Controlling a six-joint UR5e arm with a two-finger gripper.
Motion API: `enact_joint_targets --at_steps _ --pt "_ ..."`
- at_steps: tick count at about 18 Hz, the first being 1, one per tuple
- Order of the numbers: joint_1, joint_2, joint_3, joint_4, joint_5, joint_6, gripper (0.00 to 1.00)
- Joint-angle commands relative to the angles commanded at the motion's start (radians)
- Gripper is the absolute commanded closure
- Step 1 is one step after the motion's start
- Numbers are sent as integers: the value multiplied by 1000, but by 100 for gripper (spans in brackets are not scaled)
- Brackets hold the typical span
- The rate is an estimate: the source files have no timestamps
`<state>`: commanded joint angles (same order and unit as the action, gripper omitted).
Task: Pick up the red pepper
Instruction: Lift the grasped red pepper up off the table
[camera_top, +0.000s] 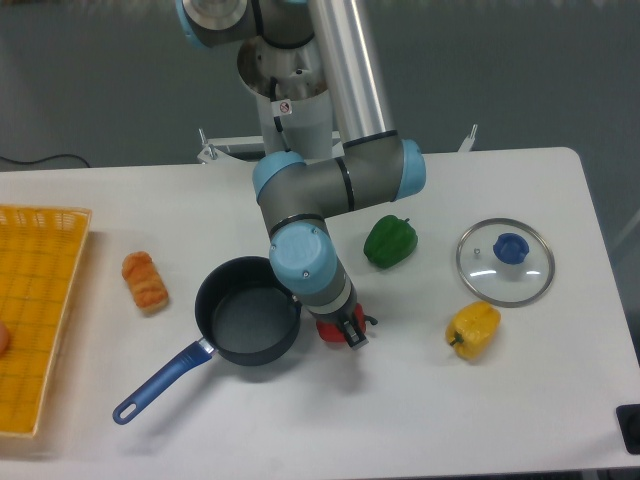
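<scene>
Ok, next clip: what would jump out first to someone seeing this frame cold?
The big grey-and-blue arm reaching down mid-table, its pincer low over the red pepper, which is mostly hidden beside the dark saucepan; whether it grips cannot be told. Next, the bright colours: green pepper, yellow pepper near the glass lid, and the yellow basket at far left.

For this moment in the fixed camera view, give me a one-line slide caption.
UR5e gripper down at the red pepper beside the dark saucepan, with green pepper, yellow pepper and glass lid nearby.
</scene>
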<state>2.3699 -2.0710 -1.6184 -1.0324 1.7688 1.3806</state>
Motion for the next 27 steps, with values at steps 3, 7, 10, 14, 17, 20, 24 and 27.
enact_joint_targets --at_steps 3,7,10,14,17,20,24,27 --pt "26 21 0 -17 -28 2 32" --pt "64 63 5 -47 -61 2 32" --pt "77 91 8 -54 -81 -3 32" --pt "98 106 9 -81 -91 -8 32" --pt "117 117 21 -80 -138 -9 32" --pt "124 127 14 -81 -153 -9 32" --pt "129 129 11 -81 -155 -9 32" --pt "135 129 8 -81 -158 -8 32"
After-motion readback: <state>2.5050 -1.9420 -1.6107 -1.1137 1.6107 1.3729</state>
